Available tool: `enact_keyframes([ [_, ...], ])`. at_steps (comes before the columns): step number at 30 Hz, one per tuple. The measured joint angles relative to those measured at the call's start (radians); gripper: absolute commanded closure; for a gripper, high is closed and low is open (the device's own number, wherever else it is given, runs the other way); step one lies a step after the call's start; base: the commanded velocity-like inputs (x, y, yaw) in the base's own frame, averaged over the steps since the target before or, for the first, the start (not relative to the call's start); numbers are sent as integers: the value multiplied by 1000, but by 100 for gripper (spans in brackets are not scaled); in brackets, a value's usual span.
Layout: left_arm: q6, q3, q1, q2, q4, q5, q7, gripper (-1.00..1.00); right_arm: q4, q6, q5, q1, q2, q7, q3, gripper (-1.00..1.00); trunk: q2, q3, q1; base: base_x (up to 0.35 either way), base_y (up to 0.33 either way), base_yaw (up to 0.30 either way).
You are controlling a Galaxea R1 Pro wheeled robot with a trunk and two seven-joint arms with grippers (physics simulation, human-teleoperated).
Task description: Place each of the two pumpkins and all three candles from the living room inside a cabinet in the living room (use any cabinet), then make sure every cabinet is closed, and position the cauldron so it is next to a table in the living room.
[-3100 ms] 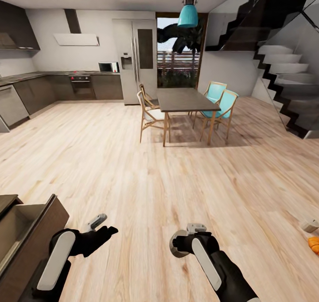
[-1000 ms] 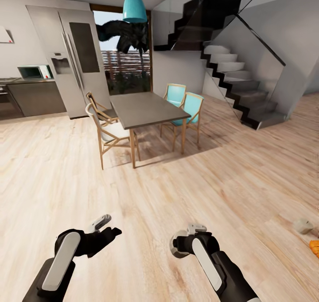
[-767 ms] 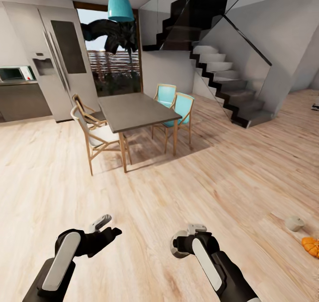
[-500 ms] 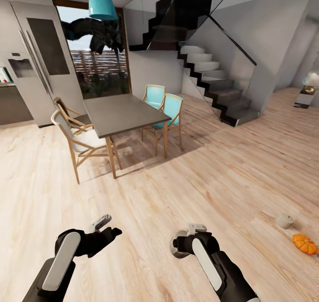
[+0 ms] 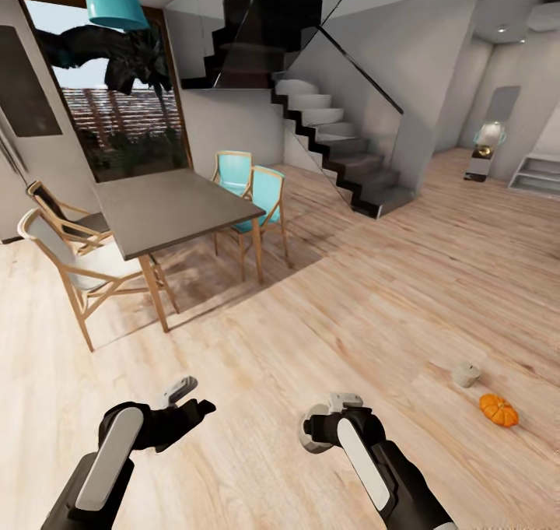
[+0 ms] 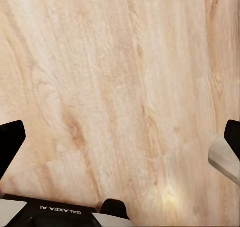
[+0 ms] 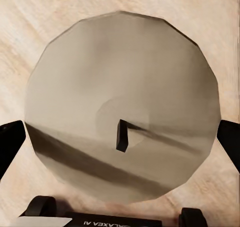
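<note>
On my far left stands the dark dining table with two wooden chairs, one white and one dark, on its left side and two turquoise chairs behind it, under a teal pendant lamp and in front of a big window. Right of that, the black-and-white staircase climbs behind a glass balustrade, and the room opens further back on the right. Between me and all of it is open plank floor.

My left gripper hangs low over the boards with its fingers spread; in the left wrist view I see wood grain between the two fingertips, with nothing between them.

My right gripper is pinched on a candle. In the right wrist view its round grey-beige top face sits square between the fingertips, the short dark wick near the middle.

Further right, on the floor, a second candle stands upright, and just beside it, a little nearer me and to the right, lies an orange pumpkin. I cannot tell whether the two touch. Both sit well apart from my right gripper, out to its right.
</note>
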State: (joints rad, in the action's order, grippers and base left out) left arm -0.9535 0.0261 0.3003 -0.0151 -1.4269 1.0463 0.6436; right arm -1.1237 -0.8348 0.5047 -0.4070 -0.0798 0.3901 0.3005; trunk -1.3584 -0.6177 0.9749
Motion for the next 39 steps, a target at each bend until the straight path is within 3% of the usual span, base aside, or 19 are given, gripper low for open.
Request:
enact_keyframes([
  [39, 0, -1, 0, 0, 0, 0, -1, -100, 8, 5, 0, 0, -1, 0, -1, 100, 0, 0, 0, 160, 10, -278],
])
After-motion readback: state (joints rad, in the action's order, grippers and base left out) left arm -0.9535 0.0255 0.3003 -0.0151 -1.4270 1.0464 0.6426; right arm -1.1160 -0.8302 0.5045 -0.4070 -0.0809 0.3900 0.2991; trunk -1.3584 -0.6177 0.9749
